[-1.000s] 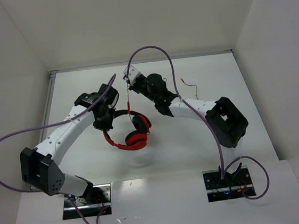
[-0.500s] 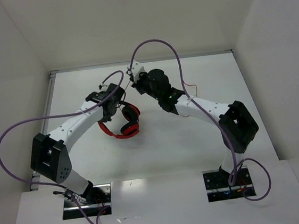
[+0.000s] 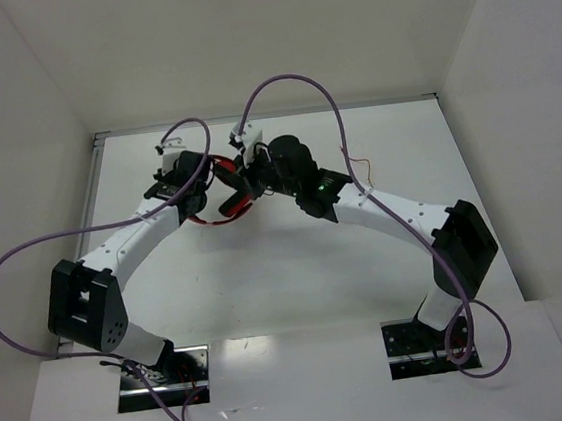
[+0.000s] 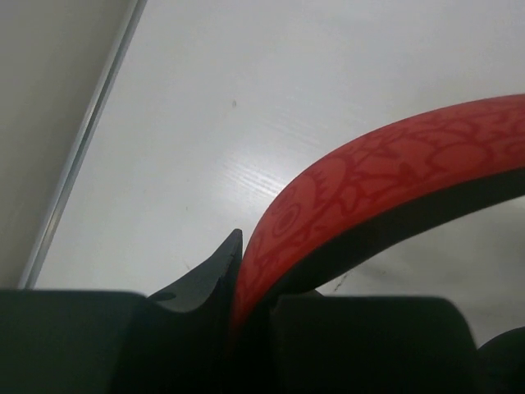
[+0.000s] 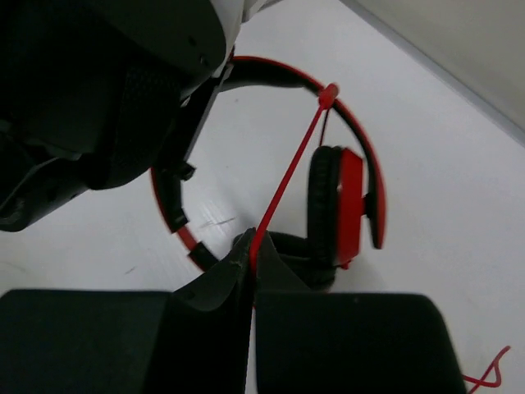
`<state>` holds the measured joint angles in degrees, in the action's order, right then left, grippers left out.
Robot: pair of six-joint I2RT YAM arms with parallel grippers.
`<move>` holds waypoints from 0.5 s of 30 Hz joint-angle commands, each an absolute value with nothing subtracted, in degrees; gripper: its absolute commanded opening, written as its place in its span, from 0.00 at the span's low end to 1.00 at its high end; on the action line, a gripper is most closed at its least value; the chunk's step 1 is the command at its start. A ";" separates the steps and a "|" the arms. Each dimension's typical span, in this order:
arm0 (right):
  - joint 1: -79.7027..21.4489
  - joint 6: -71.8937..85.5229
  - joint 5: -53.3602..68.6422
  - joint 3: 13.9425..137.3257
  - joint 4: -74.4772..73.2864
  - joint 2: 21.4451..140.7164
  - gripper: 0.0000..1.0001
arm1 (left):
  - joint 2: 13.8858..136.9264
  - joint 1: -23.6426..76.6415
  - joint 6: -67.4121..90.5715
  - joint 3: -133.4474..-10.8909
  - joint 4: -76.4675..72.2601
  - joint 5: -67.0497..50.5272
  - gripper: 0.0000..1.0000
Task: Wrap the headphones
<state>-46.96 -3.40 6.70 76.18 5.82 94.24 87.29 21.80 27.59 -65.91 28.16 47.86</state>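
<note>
The red headphones (image 3: 228, 204) hang above the table at the far middle, between the two grippers. My left gripper (image 3: 200, 181) is shut on the red band (image 4: 394, 160), whose black padding shows underneath; the band rises from between the jaws (image 4: 246, 283). My right gripper (image 3: 241, 177) is shut on the thin red cord (image 5: 289, 174), which runs taut from my jaws (image 5: 252, 256) up to the band. One red cup (image 5: 351, 205) with its black cushion hangs just beyond my right fingers. The left gripper's black body (image 5: 115, 98) fills the upper left of the right wrist view.
The cord's loose end (image 3: 357, 168) lies on the white table behind the right arm and shows in the right wrist view (image 5: 486, 376). Thick purple cables (image 3: 293, 84) loop over both arms. White walls enclose the table, with a metal strip (image 4: 82, 156) at the left wall.
The left gripper carried the headphones from the table's middle toward the far side. The right gripper closed in on them, so the cord between them is much shorter.
</note>
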 commanded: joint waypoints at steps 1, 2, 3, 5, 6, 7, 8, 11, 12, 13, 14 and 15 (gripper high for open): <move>-48.34 3.66 11.42 77.70 8.17 85.97 0.01 | 85.17 19.60 30.15 -66.18 17.06 53.96 0.00; -48.34 5.26 12.82 76.74 8.17 85.44 0.01 | 85.17 19.60 31.02 -67.92 16.53 54.83 0.00; -48.34 6.75 13.53 74.99 9.39 85.43 0.01 | 85.17 19.60 31.55 -68.55 16.00 54.84 0.00; -48.34 11.23 16.24 73.22 10.71 83.86 0.01 | 85.78 19.60 33.65 -70.30 14.68 53.97 0.00; -48.34 12.64 17.13 70.86 13.25 83.85 0.01 | 85.78 19.60 34.45 -70.83 14.07 53.09 0.00; -48.34 14.22 17.66 69.62 14.66 83.24 0.01 | 85.78 19.60 35.58 -71.62 14.06 51.35 0.00; -48.34 17.20 18.19 68.65 15.90 83.23 0.01 | 85.78 19.60 36.29 -72.24 13.37 50.11 0.00; -48.34 21.25 20.12 67.24 18.27 84.02 0.01 | 85.78 19.60 38.23 -75.31 12.84 46.24 0.00; -48.95 21.27 20.13 66.54 18.28 84.72 0.01 | 86.30 19.60 39.97 -76.37 12.83 45.45 0.00; -49.65 21.88 20.13 66.01 19.67 84.73 0.01 | 86.31 19.60 39.99 -77.86 12.83 43.18 0.00; -49.66 21.88 18.91 65.22 20.47 84.73 0.01 | 86.31 19.60 40.51 -78.83 12.83 42.37 0.00; -50.27 22.41 18.03 63.47 21.17 84.73 0.01 | 86.31 19.60 41.13 -79.62 12.83 41.32 0.00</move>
